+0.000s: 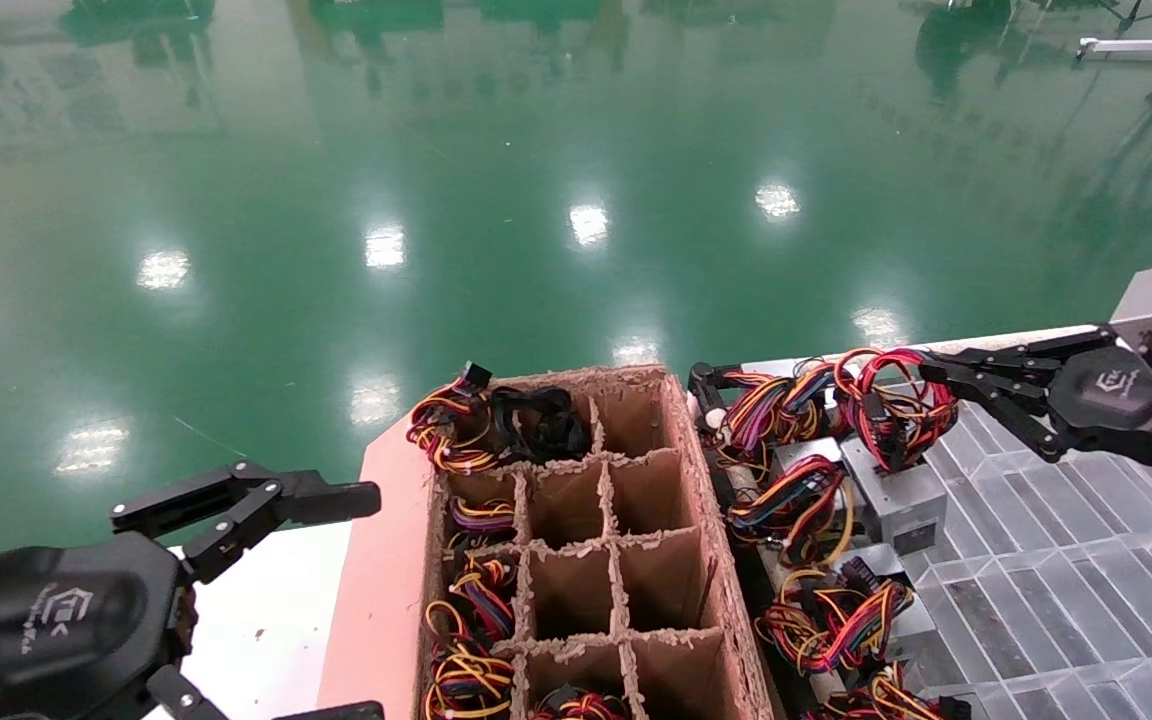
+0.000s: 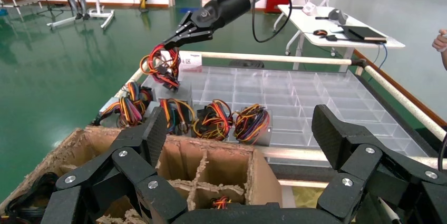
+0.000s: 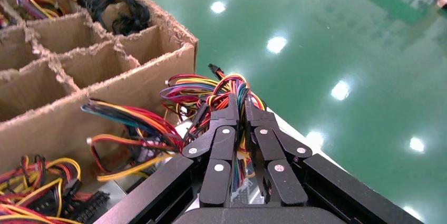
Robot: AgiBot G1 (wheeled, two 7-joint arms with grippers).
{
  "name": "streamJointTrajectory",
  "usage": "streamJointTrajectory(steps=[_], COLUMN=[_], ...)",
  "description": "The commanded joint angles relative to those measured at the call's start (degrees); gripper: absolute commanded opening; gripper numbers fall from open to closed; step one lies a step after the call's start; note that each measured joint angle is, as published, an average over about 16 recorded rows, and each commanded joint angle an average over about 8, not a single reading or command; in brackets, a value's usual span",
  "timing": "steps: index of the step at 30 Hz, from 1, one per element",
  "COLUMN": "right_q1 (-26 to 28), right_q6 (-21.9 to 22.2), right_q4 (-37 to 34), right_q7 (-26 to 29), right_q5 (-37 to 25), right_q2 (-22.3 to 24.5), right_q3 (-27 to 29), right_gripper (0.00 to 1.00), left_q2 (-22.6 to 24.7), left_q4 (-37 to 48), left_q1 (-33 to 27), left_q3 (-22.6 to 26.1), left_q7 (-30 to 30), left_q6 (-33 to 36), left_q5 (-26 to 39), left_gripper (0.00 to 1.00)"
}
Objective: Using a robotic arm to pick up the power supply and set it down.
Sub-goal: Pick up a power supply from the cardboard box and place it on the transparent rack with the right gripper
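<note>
Head view showed my right gripper [image 1: 936,375] clamped on the power supply [image 1: 898,500] wires only; they could slip, dropping it.

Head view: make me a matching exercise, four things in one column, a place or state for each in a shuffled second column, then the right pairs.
Things:
1. right gripper
2. left gripper
3. cardboard box
4. power supply

Places or states:
A. divided into compartments, several holding wire bundles
B. fingers spread open, holding nothing, near the bottom left corner
C. fingers shut on a mostly red wire loop
D. grey box on the clear tray, right of the cardboard

Pairs: 1-C, 2-B, 3-A, 4-D
</note>
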Motion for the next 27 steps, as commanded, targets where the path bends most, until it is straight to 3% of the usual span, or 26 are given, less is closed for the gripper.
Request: streamJointTrajectory(steps=[1,18,27], right_q1=[-0.02,-2.76,-7.34], right_q6=[-0.09,-0.28,0.57], right_q4=[0.33,-1.95,-4.26], right_q7=[-1.24,-6.19,-7.69], right_q5=[-0.25,4.98,8.65], right_q2=[-0.01,-1.56,-1.58], right_q3=[-0.17,3.45,6.02], right_gripper=[0.00,0.00,0.00], left_q2=[0.00,0.00,0.00], left_q4=[0.00,0.00,0.00], left_q1=[0.00,0.00,0.00], left_q3=[0.00,0.00,0.00], left_q7=[0.00,0.00,0.00], left_q6=[0.00,0.00,0.00], left_q5=[0.00,0.00,0.00], left_gripper=[1.00,1.00,1.00])
